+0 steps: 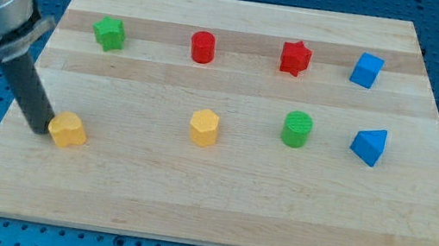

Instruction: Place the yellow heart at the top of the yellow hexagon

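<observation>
The yellow heart (68, 129) lies on the wooden board at the view's lower left. The yellow hexagon (204, 127) stands near the board's middle, to the right of the heart and slightly higher. My tip (38, 127) rests on the board, touching the heart's left side. The rod slants up to the view's left toward the arm.
A green star (110, 33), a red cylinder (203, 47), a red star (295, 58) and a blue cube (367, 70) line the top row. A green cylinder (297, 128) and a blue triangular block (369, 146) sit right of the hexagon. The board's left edge (6, 122) is close to my tip.
</observation>
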